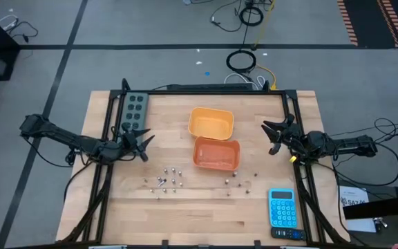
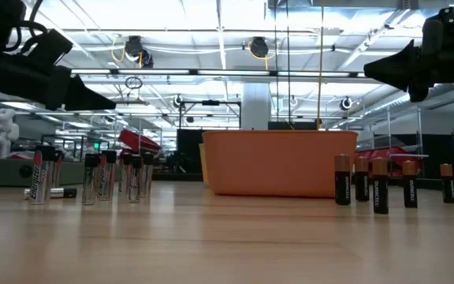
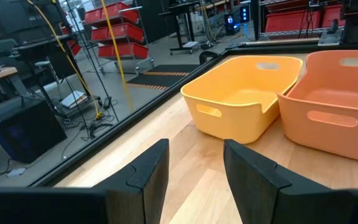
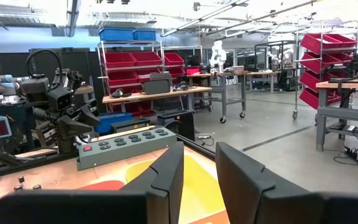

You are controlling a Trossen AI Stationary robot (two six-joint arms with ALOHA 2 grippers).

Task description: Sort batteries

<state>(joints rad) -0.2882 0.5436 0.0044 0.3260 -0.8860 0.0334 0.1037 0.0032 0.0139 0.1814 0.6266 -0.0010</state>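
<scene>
The sorting looked barely begun, if at all. Both bins sat mid-table, the yellow bin [image 1: 211, 123] toward twelve o'clock and the orange bin [image 1: 217, 153] touching it on the six o'clock side; the left wrist view showed the yellow one bare inside, and the orange one's floor could not be fully read. The batteries [image 1: 163, 181] stood loose on the wood, the silvery ones clustered around seven o'clock of the bins and the dark ones [image 2: 380, 187] scattered toward five o'clock. The left gripper [image 1: 141, 144] hovered at nine o'clock of the bins, fingers spread with nothing between them. The right gripper [image 1: 276, 135] hung at three o'clock, likewise spread and holding nothing. A blue calculator [image 1: 282, 207] lay near the five o'clock corner. Judging by this, nearly every cell remained to be picked up and binned
</scene>
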